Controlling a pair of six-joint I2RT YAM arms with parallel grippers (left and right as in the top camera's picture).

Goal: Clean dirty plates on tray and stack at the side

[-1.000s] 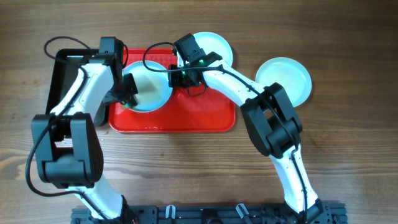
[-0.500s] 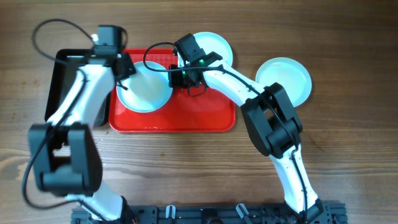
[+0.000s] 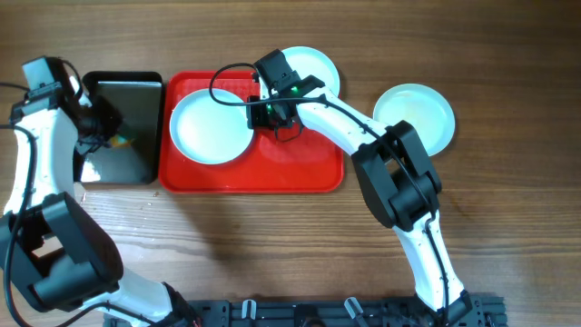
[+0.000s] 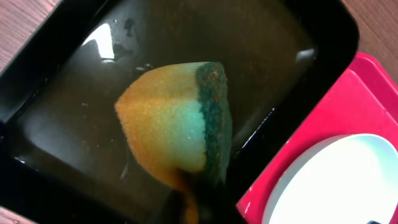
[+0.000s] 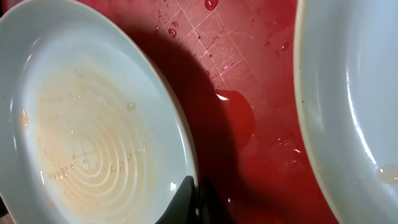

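Right gripper (image 5: 191, 200) pinched shut on rim of brown-filmed plate (image 5: 93, 124), red tray (image 5: 249, 93). Left gripper (image 3: 98, 123) above sponge (image 4: 174, 124) in black tray (image 4: 336, 37); jaws slightly open and opening.

A yellow-green sponge (image 4: 180, 124) is over the water-filled black tray (image 4: 336, 43) on the wooden table (image 3: 272, 245).

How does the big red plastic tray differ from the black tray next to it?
The flat red plastic tray is larger and shallow; the black tray is smaller and deeper. The red one carries a round white plate; the black one holds murky liquid. Both are rectangular with rounded corners, side by side.
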